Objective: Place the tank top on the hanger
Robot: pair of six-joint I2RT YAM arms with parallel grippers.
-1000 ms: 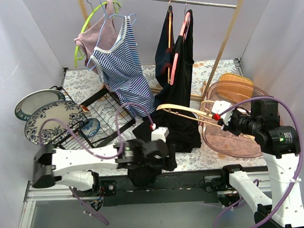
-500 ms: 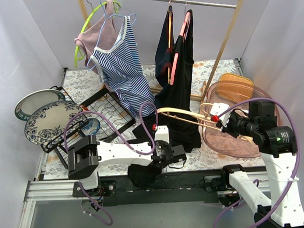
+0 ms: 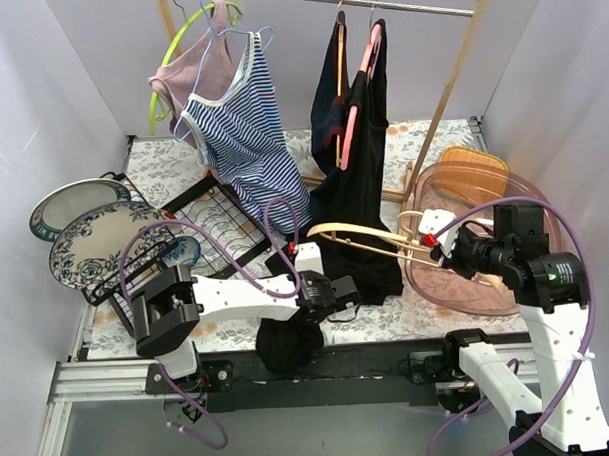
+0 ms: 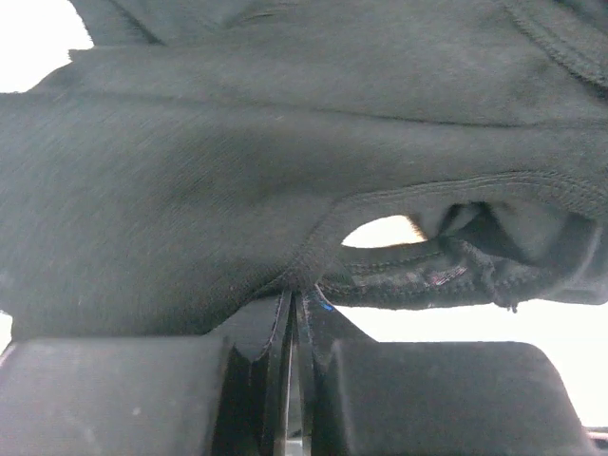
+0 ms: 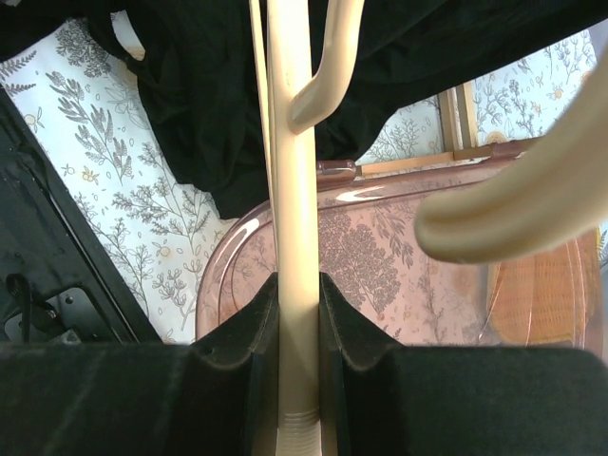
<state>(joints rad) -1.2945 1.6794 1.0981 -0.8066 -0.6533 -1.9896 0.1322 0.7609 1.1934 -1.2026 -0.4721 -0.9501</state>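
— Walled on three sides, the floral surface [image 3: 388,323] looks crowded: dish rack [image 3: 209,226] on the left, pink tray [image 3: 477,282] at the right edge.

— And the tank top [image 3: 371,261]?

— Crumpled mid-surface, toward the near edge. The left hand [image 4: 293,309] is closed on its hem. The right hand [image 5: 297,323] is clamped on the cream hanger [image 3: 365,233], which is raised above the top's right side and the tray rim.

— Any free space?

— A bare strip between the top and the tray, along the front.

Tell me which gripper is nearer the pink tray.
Right. The right gripper, clamping the hanger, hangs over the tray; the left gripper, pinching the tank top, is left of it.
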